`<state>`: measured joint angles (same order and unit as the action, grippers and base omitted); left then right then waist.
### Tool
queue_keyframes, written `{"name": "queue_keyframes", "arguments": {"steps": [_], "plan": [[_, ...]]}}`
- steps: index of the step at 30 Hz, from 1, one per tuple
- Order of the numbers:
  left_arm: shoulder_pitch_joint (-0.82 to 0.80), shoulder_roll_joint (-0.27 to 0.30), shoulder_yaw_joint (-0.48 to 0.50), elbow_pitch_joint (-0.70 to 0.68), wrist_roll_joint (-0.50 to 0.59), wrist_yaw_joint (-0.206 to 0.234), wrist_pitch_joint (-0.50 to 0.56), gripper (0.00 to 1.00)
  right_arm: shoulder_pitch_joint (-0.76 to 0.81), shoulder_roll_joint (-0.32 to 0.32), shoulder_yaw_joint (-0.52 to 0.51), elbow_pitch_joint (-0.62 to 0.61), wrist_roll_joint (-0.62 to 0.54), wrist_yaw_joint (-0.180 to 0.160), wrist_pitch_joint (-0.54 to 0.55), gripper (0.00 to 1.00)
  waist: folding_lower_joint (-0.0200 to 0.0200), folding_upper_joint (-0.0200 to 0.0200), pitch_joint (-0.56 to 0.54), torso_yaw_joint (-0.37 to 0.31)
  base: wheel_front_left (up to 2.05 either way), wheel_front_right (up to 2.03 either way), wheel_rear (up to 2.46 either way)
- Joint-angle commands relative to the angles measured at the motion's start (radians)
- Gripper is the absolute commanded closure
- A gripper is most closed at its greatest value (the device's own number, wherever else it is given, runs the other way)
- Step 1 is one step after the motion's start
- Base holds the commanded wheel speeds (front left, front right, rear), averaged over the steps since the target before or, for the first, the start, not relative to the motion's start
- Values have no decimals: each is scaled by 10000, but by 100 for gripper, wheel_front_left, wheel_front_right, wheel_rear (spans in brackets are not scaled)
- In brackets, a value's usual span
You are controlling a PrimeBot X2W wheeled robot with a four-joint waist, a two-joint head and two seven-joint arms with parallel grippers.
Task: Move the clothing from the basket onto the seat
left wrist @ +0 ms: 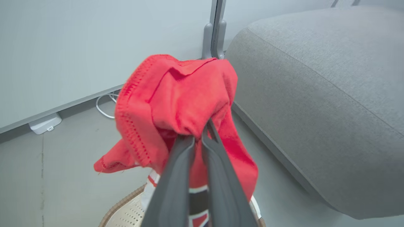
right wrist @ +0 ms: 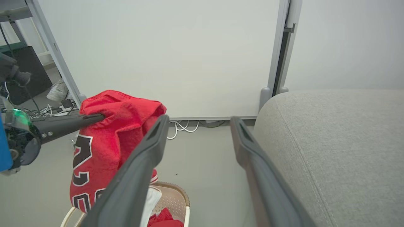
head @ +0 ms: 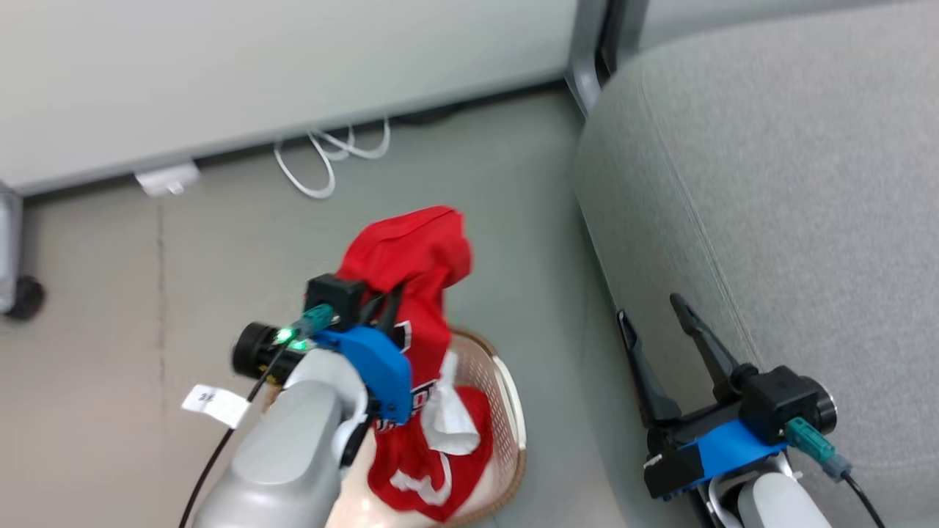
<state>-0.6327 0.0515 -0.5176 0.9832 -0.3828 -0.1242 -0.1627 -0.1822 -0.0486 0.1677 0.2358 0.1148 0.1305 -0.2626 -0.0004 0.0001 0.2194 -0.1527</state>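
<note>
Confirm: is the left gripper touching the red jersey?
Touching. Left wrist view: the left gripper is shut on the jersey, with red fabric pinched between its fingertips.

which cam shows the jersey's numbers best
The right wrist view: the jersey hangs side-on, its black-and-white numerals plain. The head view hides most behind the left gripper; the left wrist view shows bunched red fabric.

Grey floor (head: 220,242) — basket (head: 515,407), looped white cable (head: 323,158) and seat (head: 770,183) rest on it.
</note>
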Motion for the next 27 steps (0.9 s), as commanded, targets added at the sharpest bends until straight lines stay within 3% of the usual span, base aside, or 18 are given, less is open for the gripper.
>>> {"name": "queue_keyframes", "arguments": {"steps": [1, 8, 17, 27], "plan": [[82, -12, -226, -251, -173, -68, -4, 100, 137, -32, 31, 49, -23, 5, -32, 0, 4, -1, -733, 397, 0, 0, 0], [-224, -7, -1517, -1688, -1312, -72, 240, 100, 449, -30, 264, 122, 43, 5, 121, 0, 4, -1, -1485, 499, 0, 0, 0], [-1015, -6, -2997, -3002, -2223, 369, 497, 100, 805, -30, 391, -135, 229, 5, 352, 0, 4, -1, -1864, 534, 0, 0, 0], [-1599, -6, -3925, -3310, -3087, 845, 350, 100, 776, -30, 769, -246, 273, 5, 542, 0, 4, -1, -1829, 536, 0, 0, 0]]}}
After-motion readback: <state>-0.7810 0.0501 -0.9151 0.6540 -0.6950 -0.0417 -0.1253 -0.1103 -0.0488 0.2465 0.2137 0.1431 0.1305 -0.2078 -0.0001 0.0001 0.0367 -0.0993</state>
